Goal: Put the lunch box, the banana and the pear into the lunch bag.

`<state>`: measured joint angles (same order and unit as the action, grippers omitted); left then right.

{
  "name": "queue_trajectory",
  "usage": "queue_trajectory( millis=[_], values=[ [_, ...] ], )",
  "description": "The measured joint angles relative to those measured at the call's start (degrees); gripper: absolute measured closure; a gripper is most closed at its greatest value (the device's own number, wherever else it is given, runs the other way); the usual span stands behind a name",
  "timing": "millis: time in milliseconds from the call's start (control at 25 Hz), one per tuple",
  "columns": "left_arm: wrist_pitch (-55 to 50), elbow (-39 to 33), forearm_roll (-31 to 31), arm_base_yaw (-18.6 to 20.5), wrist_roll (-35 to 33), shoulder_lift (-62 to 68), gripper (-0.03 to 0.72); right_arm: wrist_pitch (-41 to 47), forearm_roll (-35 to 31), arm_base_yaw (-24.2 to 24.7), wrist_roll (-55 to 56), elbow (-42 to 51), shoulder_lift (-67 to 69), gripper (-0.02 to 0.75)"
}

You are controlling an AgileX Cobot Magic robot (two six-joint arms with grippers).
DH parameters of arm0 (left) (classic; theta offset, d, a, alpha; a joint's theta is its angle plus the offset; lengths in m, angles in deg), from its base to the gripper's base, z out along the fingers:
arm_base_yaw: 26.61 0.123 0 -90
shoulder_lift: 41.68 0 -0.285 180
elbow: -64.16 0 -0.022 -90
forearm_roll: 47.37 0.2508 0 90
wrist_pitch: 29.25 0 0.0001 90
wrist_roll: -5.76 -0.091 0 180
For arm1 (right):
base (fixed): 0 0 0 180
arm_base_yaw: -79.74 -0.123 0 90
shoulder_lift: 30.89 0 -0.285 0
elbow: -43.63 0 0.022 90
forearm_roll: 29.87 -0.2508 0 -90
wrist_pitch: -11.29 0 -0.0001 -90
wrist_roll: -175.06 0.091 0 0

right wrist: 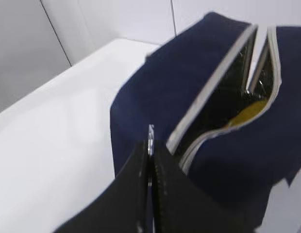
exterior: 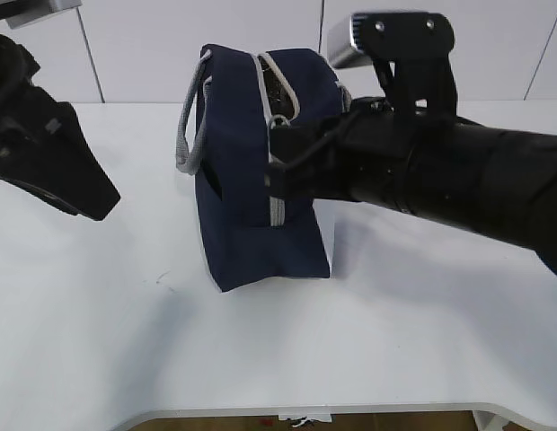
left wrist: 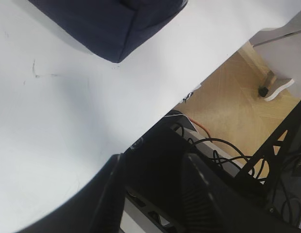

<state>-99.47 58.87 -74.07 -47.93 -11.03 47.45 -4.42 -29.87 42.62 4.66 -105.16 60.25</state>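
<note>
The navy lunch bag [exterior: 238,180] stands on the white table [exterior: 368,341] with its grey-edged zipper partly open at the top. My right gripper [exterior: 277,175] reaches across to the zipper's front end and is shut on a thin metal piece, the zipper pull ring [right wrist: 150,133]. In the right wrist view the gripper [right wrist: 151,160] sits just before the bag's opening [right wrist: 238,82], where a bit of something yellow [right wrist: 247,114] shows inside; I cannot tell which fruit it is. The lunch box, banana and pear are otherwise hidden. My left gripper [exterior: 90,202] is open and empty, left of the bag.
The bag's grey webbing handle [exterior: 187,135] hangs on its left side. The left wrist view shows a bag corner [left wrist: 116,34], the table's front edge [left wrist: 155,121], and cables and the robot base on the floor below. A wall stands behind the table.
</note>
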Motion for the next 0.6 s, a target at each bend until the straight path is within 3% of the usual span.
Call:
queue_trajectory(
  millis=[600],
  values=[
    [0.7, 0.0, 0.0, 0.0, 0.0, 0.0, 0.391, 3.4, 0.0, 0.0, 0.0, -9.4, 0.8, 0.737]
  ],
)
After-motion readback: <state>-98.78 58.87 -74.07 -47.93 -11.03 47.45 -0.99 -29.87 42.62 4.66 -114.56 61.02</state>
